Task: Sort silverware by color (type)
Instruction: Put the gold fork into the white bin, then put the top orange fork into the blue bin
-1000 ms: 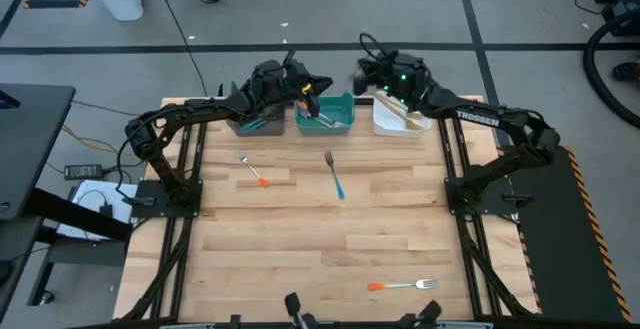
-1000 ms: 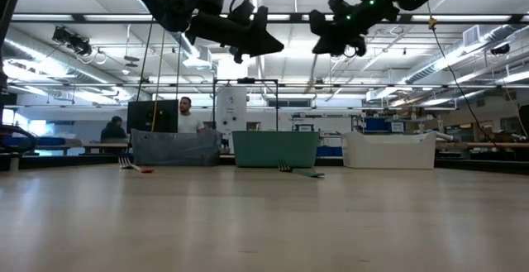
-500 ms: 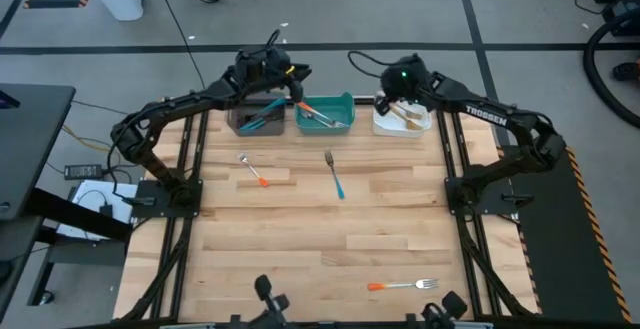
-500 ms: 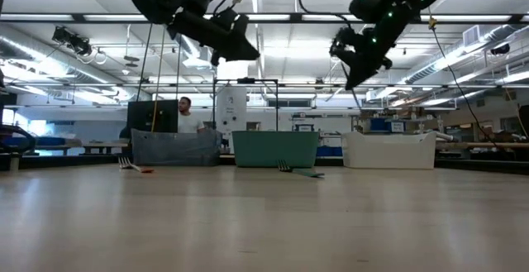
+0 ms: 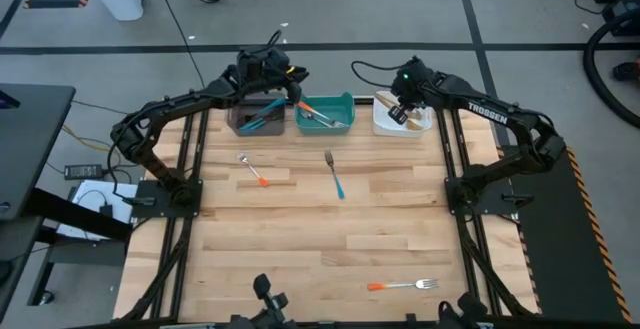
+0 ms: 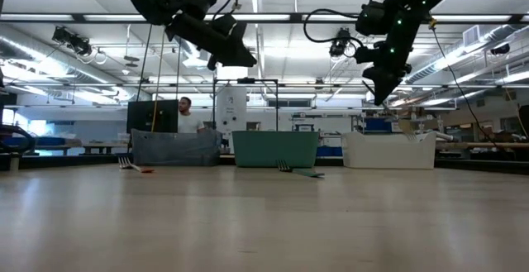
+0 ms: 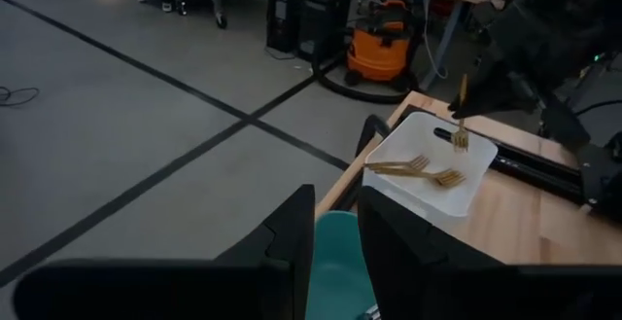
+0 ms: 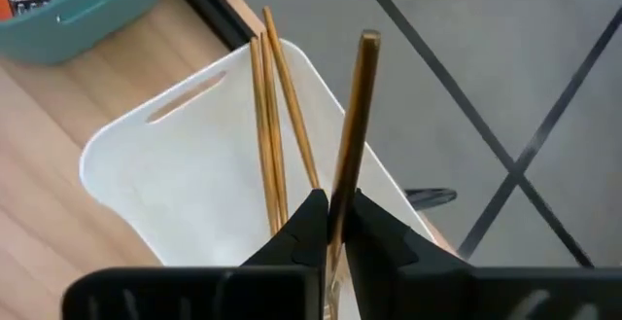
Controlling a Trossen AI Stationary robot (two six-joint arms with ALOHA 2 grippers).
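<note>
the pale wooden table (image 5: 320,229) is seen below both claws. under the right gripper (image 8: 331,225) sits the smooth white bin (image 8: 194,189), three slim gold forks (image 8: 270,125) lying inside. a gold fork (image 8: 352,116) is pinched between its nearly closed fingers, long axis steep, handle end away from the claw, tines down. the left gripper (image 7: 335,237) hangs spread and empty above the teal bin (image 5: 326,113).

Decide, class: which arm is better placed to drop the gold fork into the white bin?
The right. Its gripper hangs over the white bin with the gold fork between its fingers. The left gripper, open and empty, sits by the teal bin.
</note>
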